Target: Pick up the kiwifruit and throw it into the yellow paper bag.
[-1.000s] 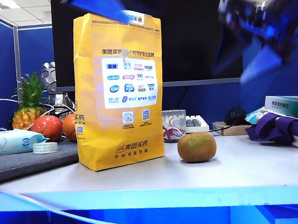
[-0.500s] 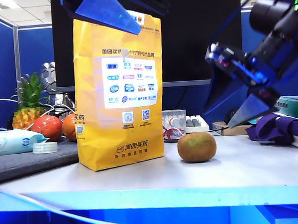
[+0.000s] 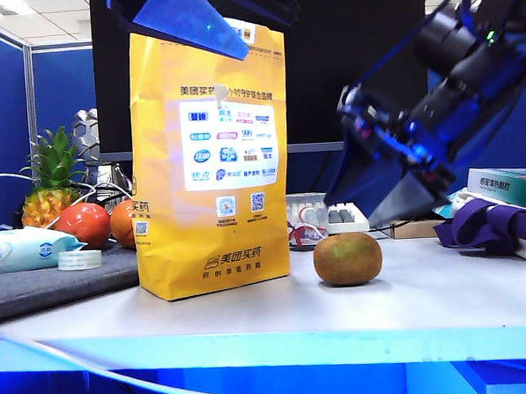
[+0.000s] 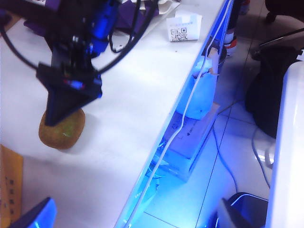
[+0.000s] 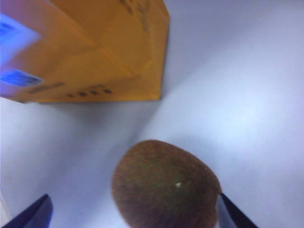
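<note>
Kiwifruit [image 3: 347,259] near the table's [image 3: 444,293] front edge, beside yellow paper bag [image 3: 210,156]. Right gripper [image 5: 133,213] spread wide above it; next, down and pinch. Left gripper [image 4: 133,216] spread in front of bag.

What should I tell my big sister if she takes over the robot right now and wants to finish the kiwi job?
Right gripper: open, empty, just above the kiwifruit, fingertips on either side of it in the right wrist view, not gripping.
Left gripper: in front of the top of the yellow paper bag; it is open, not holding the rim.
Kiwifruit lies on the table, beside the upright bag, apart from it.
Done: approach only.
Left: lower, close on the kiwifruit, lift it, drop it into the bag.
</note>
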Robot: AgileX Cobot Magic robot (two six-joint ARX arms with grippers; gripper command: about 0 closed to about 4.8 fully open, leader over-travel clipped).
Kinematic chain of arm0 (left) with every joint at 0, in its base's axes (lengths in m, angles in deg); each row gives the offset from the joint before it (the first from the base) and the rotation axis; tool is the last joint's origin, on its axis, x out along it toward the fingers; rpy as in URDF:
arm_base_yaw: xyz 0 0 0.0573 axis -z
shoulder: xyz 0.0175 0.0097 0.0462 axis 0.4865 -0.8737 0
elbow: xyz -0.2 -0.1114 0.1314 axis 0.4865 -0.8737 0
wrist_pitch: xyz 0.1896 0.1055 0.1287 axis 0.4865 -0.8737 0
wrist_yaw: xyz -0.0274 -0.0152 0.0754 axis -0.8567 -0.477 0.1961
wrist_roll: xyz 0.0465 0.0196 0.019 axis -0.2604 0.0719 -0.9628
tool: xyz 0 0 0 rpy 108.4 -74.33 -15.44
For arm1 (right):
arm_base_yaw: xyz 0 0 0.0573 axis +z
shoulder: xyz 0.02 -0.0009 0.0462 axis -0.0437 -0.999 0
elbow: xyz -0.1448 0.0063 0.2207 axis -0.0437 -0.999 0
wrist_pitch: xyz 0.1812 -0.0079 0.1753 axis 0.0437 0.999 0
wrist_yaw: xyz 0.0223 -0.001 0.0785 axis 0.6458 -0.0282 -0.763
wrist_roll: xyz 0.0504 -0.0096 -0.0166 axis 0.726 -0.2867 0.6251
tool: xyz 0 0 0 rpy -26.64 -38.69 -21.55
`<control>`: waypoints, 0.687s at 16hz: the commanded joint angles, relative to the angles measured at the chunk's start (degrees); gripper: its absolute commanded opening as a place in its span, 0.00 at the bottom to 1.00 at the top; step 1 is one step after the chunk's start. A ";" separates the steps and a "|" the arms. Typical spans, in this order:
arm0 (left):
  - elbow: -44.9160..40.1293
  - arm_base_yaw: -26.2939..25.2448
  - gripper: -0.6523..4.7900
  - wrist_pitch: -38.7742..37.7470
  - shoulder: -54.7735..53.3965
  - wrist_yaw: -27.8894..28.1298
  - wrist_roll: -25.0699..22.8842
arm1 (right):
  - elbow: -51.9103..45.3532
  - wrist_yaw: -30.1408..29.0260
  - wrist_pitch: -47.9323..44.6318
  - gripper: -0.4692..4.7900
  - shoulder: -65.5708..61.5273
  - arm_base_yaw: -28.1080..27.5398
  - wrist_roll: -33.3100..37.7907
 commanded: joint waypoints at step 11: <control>0.20 -0.28 1.00 0.39 0.15 2.14 0.46 | 1.05 4.70 -2.40 0.52 -6.54 0.26 -0.35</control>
